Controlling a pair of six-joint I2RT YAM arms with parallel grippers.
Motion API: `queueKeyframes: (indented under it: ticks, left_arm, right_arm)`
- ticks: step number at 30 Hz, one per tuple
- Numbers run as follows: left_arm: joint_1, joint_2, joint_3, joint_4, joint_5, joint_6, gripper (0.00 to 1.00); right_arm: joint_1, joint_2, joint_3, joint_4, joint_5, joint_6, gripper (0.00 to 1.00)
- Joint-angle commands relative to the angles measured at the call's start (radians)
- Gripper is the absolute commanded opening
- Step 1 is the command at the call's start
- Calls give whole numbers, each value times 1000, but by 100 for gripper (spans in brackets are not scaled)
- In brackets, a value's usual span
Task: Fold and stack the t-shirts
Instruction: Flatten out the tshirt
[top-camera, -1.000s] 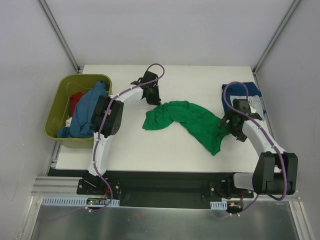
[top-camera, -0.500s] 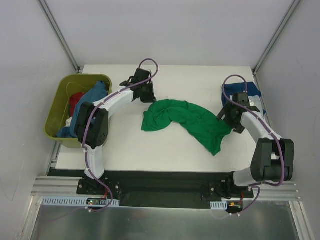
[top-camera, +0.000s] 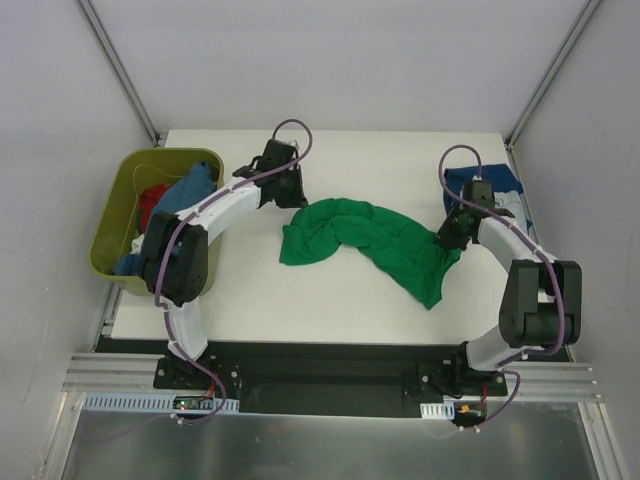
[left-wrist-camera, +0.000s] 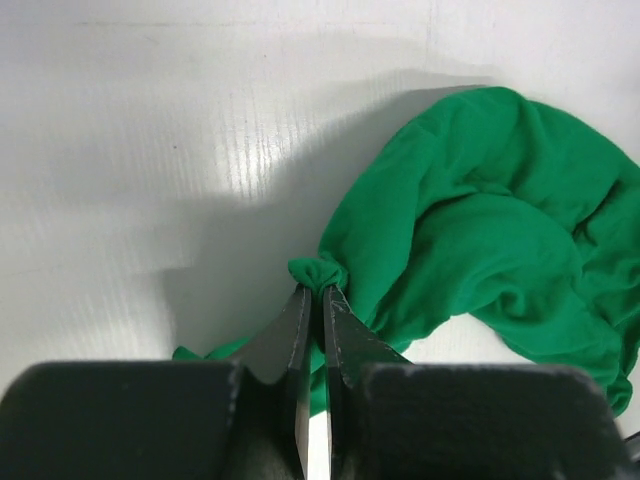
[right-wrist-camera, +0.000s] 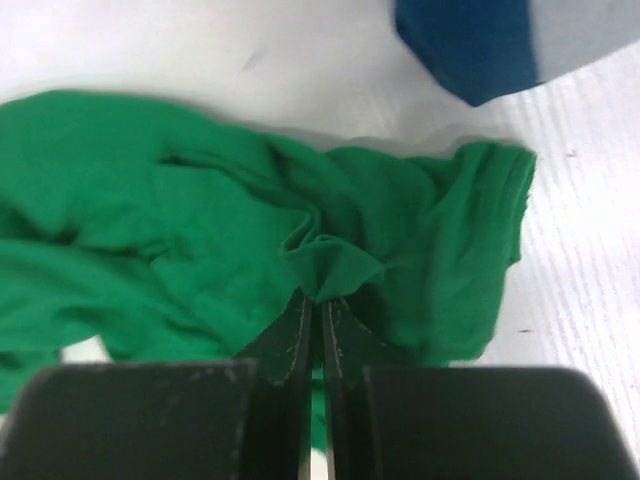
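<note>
The right gripper (top-camera: 446, 238), clamped on a fold at the green t-shirt's (top-camera: 370, 235) 3 o'clock end, had crept toward 12 within the last second. The left gripper (top-camera: 290, 197), pinching the 10 o'clock edge, had drawn it toward 9. Mid-table, the shirt lay bunched, so spreading had barely begun. The navy t-shirt (top-camera: 503, 183) waited at 2 o'clock.

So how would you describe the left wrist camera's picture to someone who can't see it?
The left gripper, shut, pinches a small fold of a bright green cloth t-shirt that lies crumpled on a white table.
</note>
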Motion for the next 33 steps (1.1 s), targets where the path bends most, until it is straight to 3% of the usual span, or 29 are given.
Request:
queueKeyframes:
  ticks: [1, 6, 12, 18, 23, 26, 31, 33]
  left_arm:
    - [-8, -216, -37, 17, -60, 43, 0]
    - [-8, -423, -114, 18, -91, 65, 0]
    - [-20, -812, -175, 20, -100, 89, 0]
    - [-28, -1102, -139, 18, -4, 100, 0]
    - [-28, -1218, -67, 18, 107, 79, 0]
    - [-26, -1250, -31, 17, 104, 82, 0]
    - [-28, -1222, -51, 8, -52, 92, 0]
    - [-28, -1166, -77, 4, -207, 103, 0]
  right_arm:
    - [7, -191, 42, 40, -113, -65, 1]
    - [45, -460, 59, 11, -113, -107, 1]
    - [71, -729, 148, -91, -130, -138, 1]
    - [71, -892, 323, -181, -190, -154, 1]
    - [71, -950, 465, -207, -262, -151, 1]
    - [71, -969, 537, -212, -245, -168, 1]
    - [71, -920, 579, -242, -117, -202, 1]
    - [70, -850, 571, -256, -9, -210, 1]
